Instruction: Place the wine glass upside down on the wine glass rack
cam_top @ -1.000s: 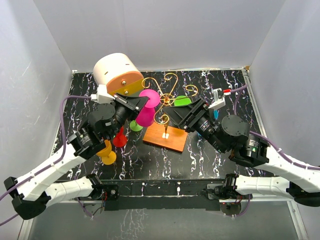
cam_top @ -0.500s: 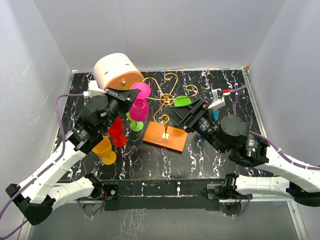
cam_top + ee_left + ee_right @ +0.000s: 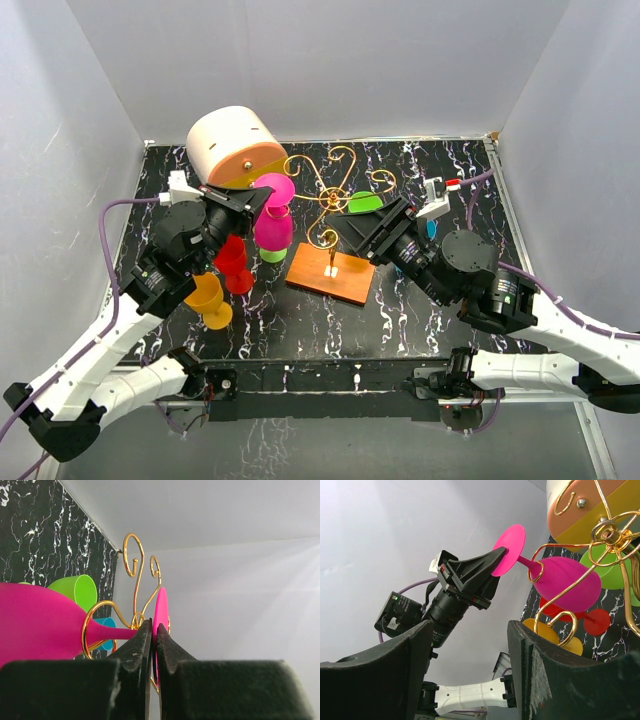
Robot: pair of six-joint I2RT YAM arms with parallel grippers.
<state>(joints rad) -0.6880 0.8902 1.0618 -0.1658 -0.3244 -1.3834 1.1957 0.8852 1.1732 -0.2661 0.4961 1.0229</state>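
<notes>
The gold wire wine glass rack (image 3: 330, 195) stands on its orange base (image 3: 330, 270) mid-table. My left gripper (image 3: 258, 200) is shut on the round foot of a magenta wine glass (image 3: 273, 226), bowl hanging down. In the left wrist view the glass stem (image 3: 112, 634) passes through a gold loop (image 3: 100, 607) of the rack, and the fingertips (image 3: 146, 630) pinch the foot (image 3: 161, 611). The right wrist view shows the same glass (image 3: 565, 582) inside a rack curl. My right gripper (image 3: 350, 228) is open and empty, just right of the rack.
A cream-and-orange drum box (image 3: 235, 148) lies at the back left. A red glass (image 3: 234, 265) and a yellow glass (image 3: 210, 298) stand left of the rack. A green glass (image 3: 365, 202) and a teal one (image 3: 430, 228) sit right of the rack's centre.
My left gripper has swung left and back, carrying the magenta glass from beside the rack's centre to its left arm. The right arm has not moved.
</notes>
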